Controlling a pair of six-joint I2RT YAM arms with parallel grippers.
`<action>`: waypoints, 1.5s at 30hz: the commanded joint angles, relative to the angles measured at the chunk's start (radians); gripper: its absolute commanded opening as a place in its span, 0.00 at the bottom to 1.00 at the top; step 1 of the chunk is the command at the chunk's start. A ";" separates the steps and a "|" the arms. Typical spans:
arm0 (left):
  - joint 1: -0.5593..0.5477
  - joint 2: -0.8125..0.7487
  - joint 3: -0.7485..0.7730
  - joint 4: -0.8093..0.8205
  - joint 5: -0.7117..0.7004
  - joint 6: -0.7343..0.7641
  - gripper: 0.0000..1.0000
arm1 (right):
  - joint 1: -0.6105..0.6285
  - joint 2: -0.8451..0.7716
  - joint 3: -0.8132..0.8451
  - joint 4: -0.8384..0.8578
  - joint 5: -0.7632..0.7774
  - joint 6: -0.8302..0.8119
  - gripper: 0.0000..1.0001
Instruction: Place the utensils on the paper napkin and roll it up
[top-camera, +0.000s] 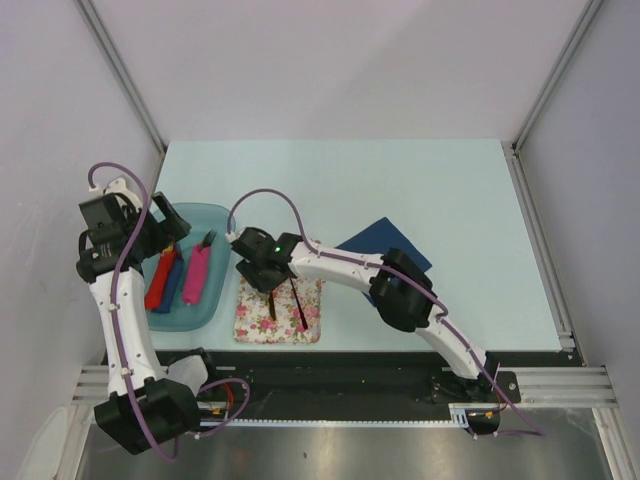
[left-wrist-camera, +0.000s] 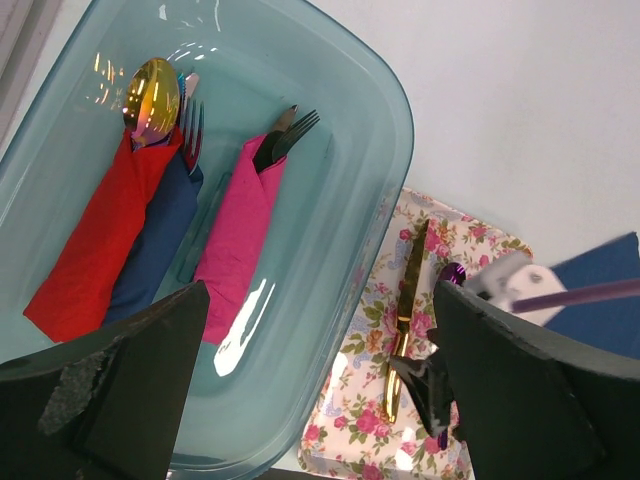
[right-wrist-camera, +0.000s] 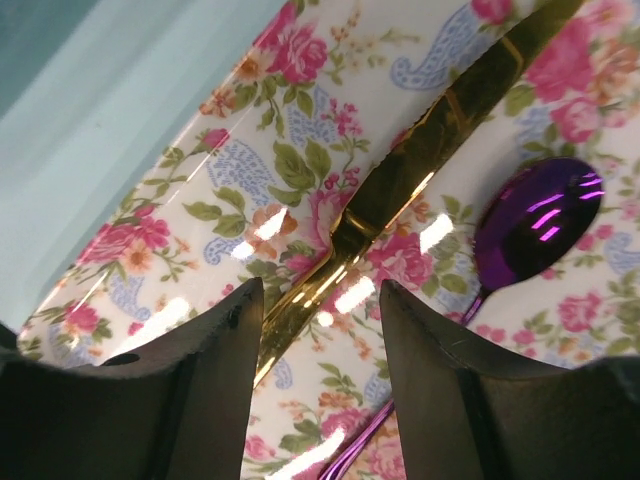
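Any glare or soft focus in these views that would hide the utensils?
Right wrist: bright glints streak the gold knife and purple spoon, both readable; the near fingers are dark and soft. Left wrist: white reflections on the glass dish; its fingers blur. Top external: even light, no glare.

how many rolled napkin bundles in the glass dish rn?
3, side by side in the dish: red roll at the left, blue roll touching it, pink roll apart on the right. Another could hide underneath, though none shows.
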 joint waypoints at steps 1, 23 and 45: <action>0.011 -0.019 0.022 0.030 -0.005 -0.020 1.00 | 0.009 0.044 0.044 0.001 0.023 0.031 0.53; 0.011 -0.019 0.028 0.036 -0.016 -0.012 1.00 | -0.031 0.005 -0.094 -0.016 0.015 0.056 0.00; 0.011 -0.013 0.016 0.048 -0.018 -0.020 1.00 | -0.030 -0.164 -0.057 -0.024 0.029 0.087 0.00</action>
